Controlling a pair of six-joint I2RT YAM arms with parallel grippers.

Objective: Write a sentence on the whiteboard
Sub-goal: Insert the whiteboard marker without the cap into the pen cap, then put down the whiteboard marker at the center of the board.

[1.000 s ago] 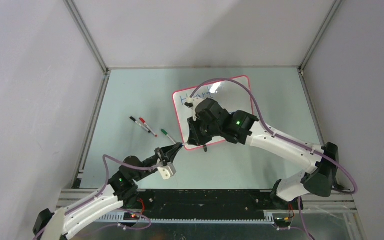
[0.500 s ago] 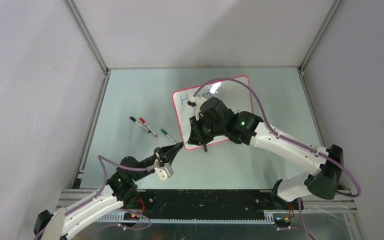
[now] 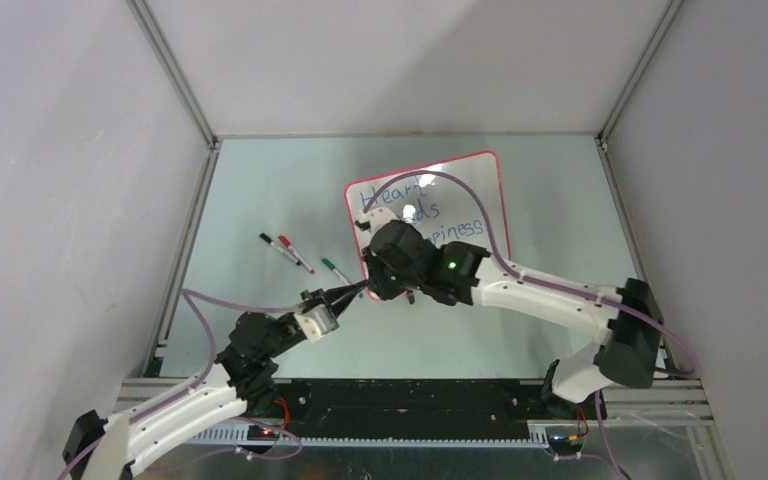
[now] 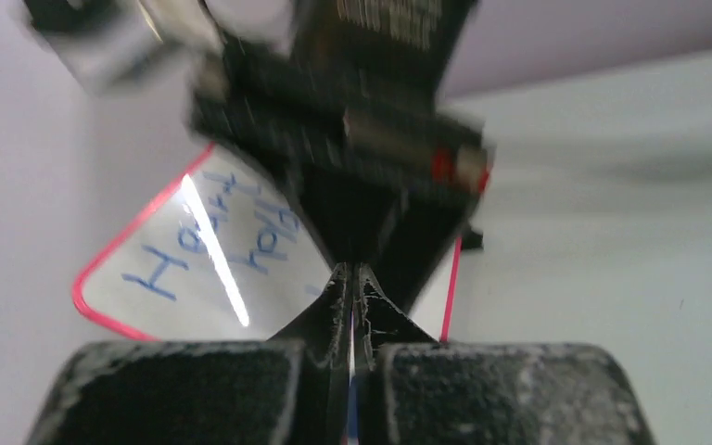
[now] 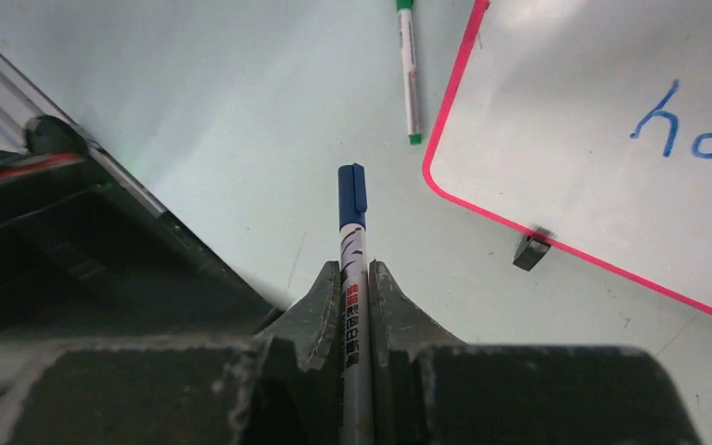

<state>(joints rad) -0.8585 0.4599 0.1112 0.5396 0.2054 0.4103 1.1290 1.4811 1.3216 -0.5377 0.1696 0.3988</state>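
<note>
Overhead and wrist views of a two-arm writing station. The whiteboard (image 3: 475, 185), white with a thin red frame, rests on the pale green desk (image 3: 260, 180) right of centre towards the far side, turned slightly so that its near left corner points at the arms. Whether it lies flat or is propped cannot be told. The sentence (image 3: 400, 193) runs across the board in three slanted lines of blue lettering. The top line reads "Heart", and the lower two are partly hidden behind the right arm and its purple cable (image 3: 480, 195). A small black foot (image 5: 530, 250) projects from the near edge of the frame.

The right tool (image 5: 354, 271) sits over the desk just off the board's near left corner, apart from the frame. It pinches a blue marker (image 5: 352, 199) along its barrel, with the blue capped end sticking out beyond the fingertips. The left tool (image 4: 352, 283) has its fingers pressed together, and its tip lies close against the right tool in the overhead view.

A green marker (image 5: 409, 69) lies on the desk just beside the board's left edge. A red marker (image 3: 295, 253) and a black marker (image 3: 271, 243) lie side by side further left, well apart from the board
</note>
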